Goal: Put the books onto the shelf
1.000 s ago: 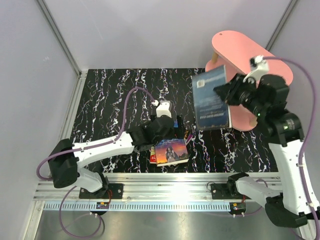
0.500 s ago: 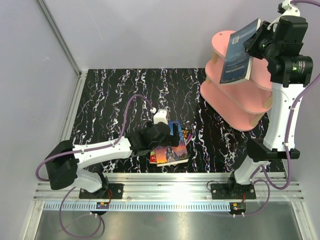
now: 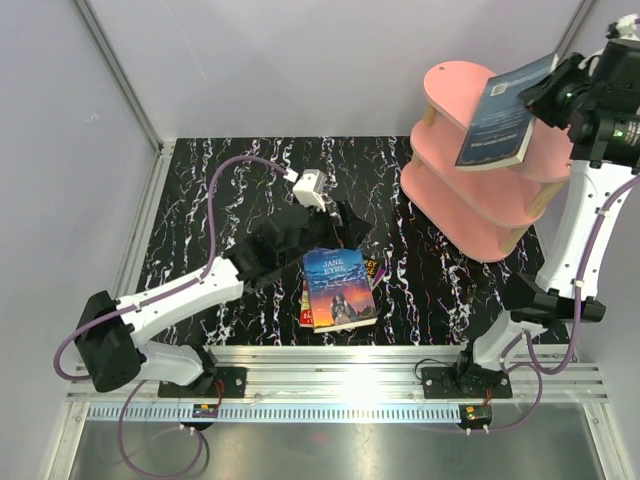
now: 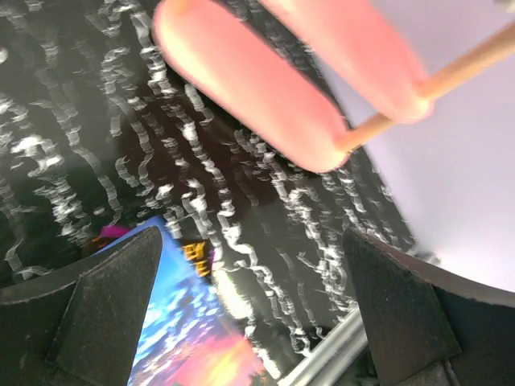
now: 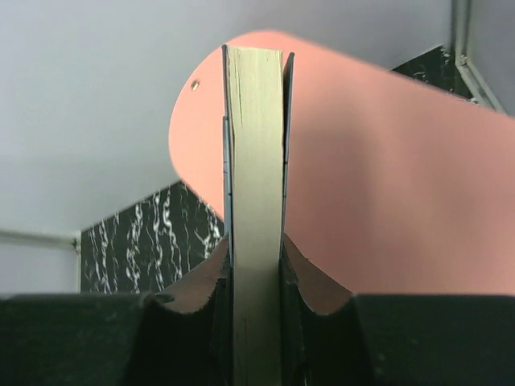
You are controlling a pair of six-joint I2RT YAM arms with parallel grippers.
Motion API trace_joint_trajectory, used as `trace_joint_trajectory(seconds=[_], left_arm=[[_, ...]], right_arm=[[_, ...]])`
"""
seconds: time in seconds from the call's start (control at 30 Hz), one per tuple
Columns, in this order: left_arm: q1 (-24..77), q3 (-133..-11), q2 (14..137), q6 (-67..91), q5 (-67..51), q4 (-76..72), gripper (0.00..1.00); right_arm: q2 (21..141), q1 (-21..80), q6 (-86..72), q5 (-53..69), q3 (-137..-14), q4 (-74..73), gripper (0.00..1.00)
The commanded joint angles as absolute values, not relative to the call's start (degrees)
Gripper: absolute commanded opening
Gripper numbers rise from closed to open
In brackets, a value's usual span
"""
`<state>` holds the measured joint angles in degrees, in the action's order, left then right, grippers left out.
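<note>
Since a second ago the right claw (image 3: 545, 90), clamped on the dark-blue book (image 3: 498, 125), has swung it from above the tabletop (image 3: 220, 180) to over the top board of the shelf (image 3: 455, 85); the left claw (image 3: 340, 222) hangs wide open beside the other books (image 3: 340, 290). We judge the glossy, tilted book may slide off that smooth pink oval.
</note>
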<state>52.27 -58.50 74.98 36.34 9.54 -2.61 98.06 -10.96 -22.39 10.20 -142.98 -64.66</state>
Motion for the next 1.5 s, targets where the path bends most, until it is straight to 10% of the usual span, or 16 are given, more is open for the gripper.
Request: trace_joint_trajectory(seconds=[0.0, 0.8, 1.2, 1.3, 1.33, 1.47], left_arm=[[52.56, -57.75, 74.79, 35.77, 2.91, -6.32, 0.99], [52.56, -47.37, 77.08, 40.87, 1.23, -11.34, 0.99], [52.56, -45.26, 77.69, 42.71, 0.35, -12.66, 0.99], [52.65, -46.05, 78.31, 42.63, 0.26, -12.31, 0.99], [52.73, -46.05, 78.22, 42.71, 0.26, -12.30, 0.99], [52.65, -45.88, 78.57, 43.07, 0.26, -12.48, 0.99]], right_arm=[[100.27, -15.28, -28.56, 16.23, -146.59, -55.11, 0.00], [90.09, -18.81, -32.25, -8.79, -115.24, -46.32, 0.00], [95.27, -18.81, -34.19, -10.90, -118.65, -45.61, 0.00], [96.76, -18.81, -33.49, -7.23, -120.14, -46.14, 0.28], [96.94, -18.81, -33.14, -6.08, -120.32, -46.23, 0.57], [95.89, -18.81, -32.70, -3.70, -119.18, -46.32, 0.88]])
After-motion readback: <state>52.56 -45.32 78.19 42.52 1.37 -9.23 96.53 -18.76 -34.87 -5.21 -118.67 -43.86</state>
